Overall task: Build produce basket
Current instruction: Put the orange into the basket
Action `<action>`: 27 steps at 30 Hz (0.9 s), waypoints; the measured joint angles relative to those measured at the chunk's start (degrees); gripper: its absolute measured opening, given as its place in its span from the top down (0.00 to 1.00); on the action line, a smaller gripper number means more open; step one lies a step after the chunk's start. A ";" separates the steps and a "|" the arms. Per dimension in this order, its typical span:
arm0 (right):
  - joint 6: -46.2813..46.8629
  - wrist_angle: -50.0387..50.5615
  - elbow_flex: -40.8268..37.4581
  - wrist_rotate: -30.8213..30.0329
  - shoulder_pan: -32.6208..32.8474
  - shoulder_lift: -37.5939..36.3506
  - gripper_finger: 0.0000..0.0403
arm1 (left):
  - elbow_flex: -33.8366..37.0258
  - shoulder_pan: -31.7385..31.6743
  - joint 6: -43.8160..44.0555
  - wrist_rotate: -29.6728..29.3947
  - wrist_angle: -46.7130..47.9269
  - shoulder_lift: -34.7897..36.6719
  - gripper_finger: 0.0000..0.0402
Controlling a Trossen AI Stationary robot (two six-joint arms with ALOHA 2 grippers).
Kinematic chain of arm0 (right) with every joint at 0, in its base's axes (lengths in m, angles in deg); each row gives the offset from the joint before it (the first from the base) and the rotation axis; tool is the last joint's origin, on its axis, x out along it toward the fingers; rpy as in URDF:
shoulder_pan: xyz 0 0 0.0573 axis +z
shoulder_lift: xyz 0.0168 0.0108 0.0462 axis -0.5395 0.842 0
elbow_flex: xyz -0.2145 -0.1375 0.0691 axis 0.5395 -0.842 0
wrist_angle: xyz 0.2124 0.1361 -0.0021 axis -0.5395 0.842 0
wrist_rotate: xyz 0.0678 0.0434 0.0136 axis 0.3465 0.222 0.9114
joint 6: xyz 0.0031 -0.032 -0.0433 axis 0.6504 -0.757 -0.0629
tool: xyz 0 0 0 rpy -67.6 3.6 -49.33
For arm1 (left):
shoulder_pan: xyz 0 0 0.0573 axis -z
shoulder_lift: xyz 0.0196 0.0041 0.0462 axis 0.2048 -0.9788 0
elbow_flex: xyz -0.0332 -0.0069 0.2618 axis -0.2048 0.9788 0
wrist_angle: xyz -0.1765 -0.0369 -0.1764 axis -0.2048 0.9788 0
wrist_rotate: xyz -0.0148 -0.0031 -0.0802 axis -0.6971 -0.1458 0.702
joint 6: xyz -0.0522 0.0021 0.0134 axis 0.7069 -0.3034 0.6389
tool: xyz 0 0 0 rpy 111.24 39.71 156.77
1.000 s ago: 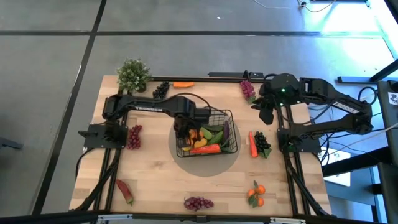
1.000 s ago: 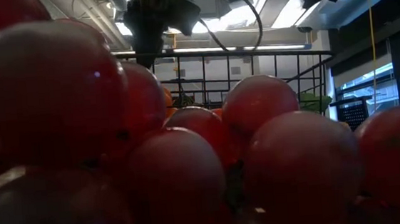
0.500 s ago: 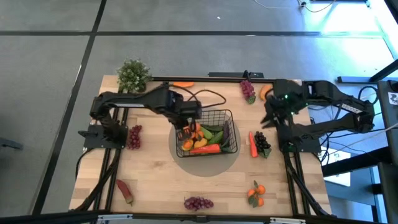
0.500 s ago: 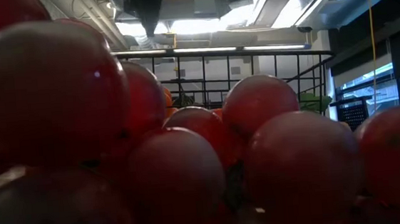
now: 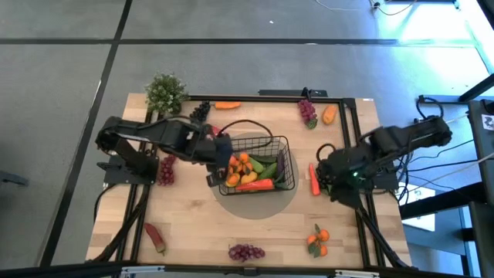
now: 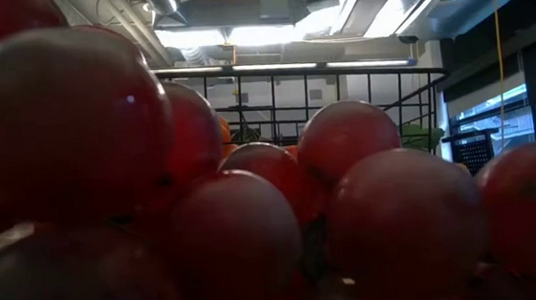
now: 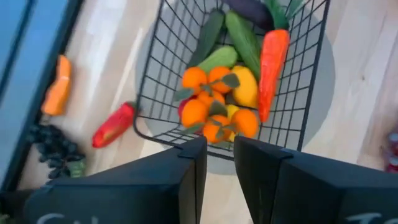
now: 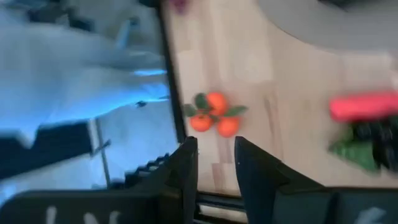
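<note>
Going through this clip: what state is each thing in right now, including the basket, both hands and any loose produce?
Basket: upright on the table, partly filled.
Oranges: inside the basket.
Carrot: inside the basket, against its wall.
Grape bunch: loose on the table.
Left hand: slightly open, empty, by the basket's rim.
Right hand: slightly open, empty, above the table's right side.

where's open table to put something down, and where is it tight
Bare wood lies in front of the basket, between the red pepper, the red grapes and the oranges. It is tight at the basket's left, where the left pincer hangs, and at its right, where a carrot lies beside the right pincer.
</note>
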State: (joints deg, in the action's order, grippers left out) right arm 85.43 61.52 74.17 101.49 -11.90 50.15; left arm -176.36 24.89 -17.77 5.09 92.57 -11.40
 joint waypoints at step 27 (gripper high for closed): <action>31.81 -9.81 -0.02 10.04 10.78 28.43 0.76 | -0.07 9.07 -0.24 -4.85 -0.34 0.22 0.83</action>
State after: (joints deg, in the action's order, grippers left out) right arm 117.24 51.71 74.15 111.54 -1.12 78.58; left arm -176.43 33.97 -18.01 0.24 92.22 -11.18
